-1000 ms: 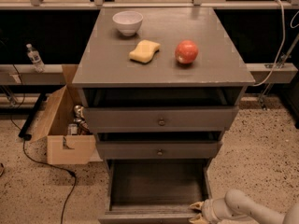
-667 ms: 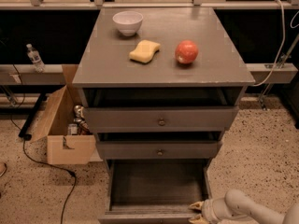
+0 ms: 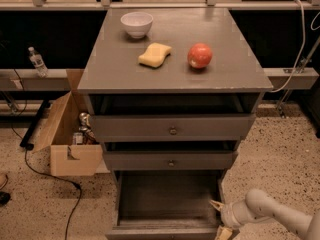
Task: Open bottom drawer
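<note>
The grey cabinet (image 3: 172,79) stands in the middle of the view with three drawers. The bottom drawer (image 3: 167,199) is pulled far out, showing its empty grey inside; its front runs along the lower edge of the view and its knob is out of view. The middle drawer (image 3: 171,161) and the top drawer (image 3: 172,129) stand slightly out. My gripper (image 3: 220,218) is at the bottom drawer's front right corner, on a white arm coming in from the lower right.
On the cabinet top are a white bowl (image 3: 136,24), a yellow sponge (image 3: 154,55) and a red apple (image 3: 199,56). An open cardboard box (image 3: 70,134) with items sits left of the cabinet. A black cable (image 3: 47,171) lies on the speckled floor. A water bottle (image 3: 36,61) stands far left.
</note>
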Controlling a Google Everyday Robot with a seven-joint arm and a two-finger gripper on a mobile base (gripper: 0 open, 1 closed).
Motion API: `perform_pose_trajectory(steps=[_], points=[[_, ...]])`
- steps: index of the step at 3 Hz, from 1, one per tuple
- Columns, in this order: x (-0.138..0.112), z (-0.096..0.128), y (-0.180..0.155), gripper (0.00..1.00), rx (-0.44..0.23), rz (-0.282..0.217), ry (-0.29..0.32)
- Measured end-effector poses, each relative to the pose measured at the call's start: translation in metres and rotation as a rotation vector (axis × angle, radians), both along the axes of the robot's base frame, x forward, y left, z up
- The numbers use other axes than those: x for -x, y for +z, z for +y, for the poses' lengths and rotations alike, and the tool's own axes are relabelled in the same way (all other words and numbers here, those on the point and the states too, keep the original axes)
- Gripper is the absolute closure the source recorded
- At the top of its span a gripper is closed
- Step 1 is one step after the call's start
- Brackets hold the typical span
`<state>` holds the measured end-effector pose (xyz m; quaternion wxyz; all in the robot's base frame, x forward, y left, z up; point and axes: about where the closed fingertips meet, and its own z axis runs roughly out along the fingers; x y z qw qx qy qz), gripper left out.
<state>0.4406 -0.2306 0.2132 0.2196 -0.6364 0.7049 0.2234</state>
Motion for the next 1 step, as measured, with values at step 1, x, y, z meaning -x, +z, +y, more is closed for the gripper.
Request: perform_pose_trajectory(steps=[1], points=[[-0.0213,-0.0303,0.0575,0.0,0.053,-0.056,-0.018]])
